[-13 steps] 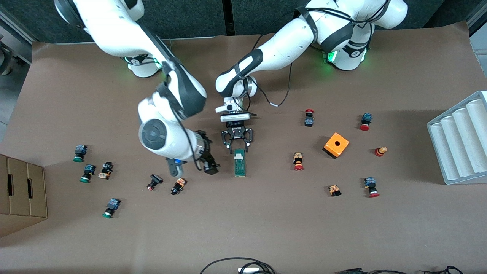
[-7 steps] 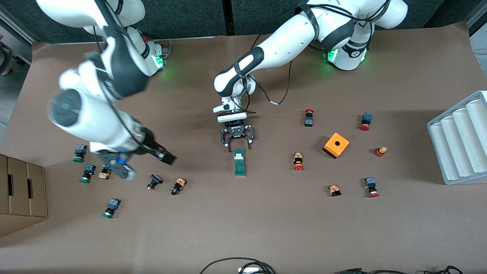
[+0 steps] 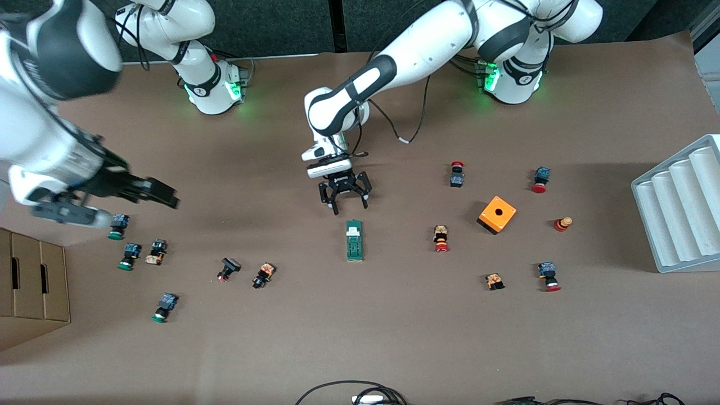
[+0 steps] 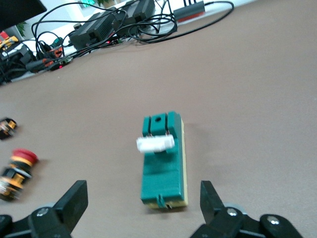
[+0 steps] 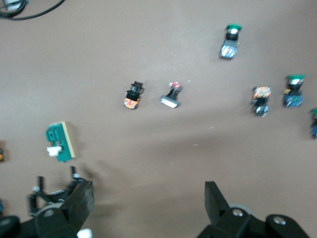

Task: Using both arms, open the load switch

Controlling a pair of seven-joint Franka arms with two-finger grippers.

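Observation:
The load switch (image 3: 354, 241) lies flat near the table's middle, a narrow dark-green block with a small white tab (image 4: 155, 144) standing across its top. My left gripper (image 3: 350, 208) hovers open just off the end of the switch that faces the robots' bases, touching nothing. In the left wrist view the switch (image 4: 163, 161) lies ahead of the spread fingers (image 4: 74, 203). My right gripper (image 3: 169, 199) is raised and open over the right arm's end of the table, empty. The right wrist view shows the switch (image 5: 59, 141) at the left, with the right gripper (image 5: 147, 198) over bare paper.
Small red and green capped buttons are scattered on both sides, the nearest (image 3: 263, 275) toward the right arm's end. An orange box with a hole (image 3: 497, 214), a white ridged tray (image 3: 680, 208) and a cardboard box (image 3: 31, 281) stand at the sides. Cables (image 3: 351, 394) lie at the front edge.
My left gripper has opened wider, risen from the switch's end and drawn back toward its base. The right arm has swung away from the switch toward its own end and risen.

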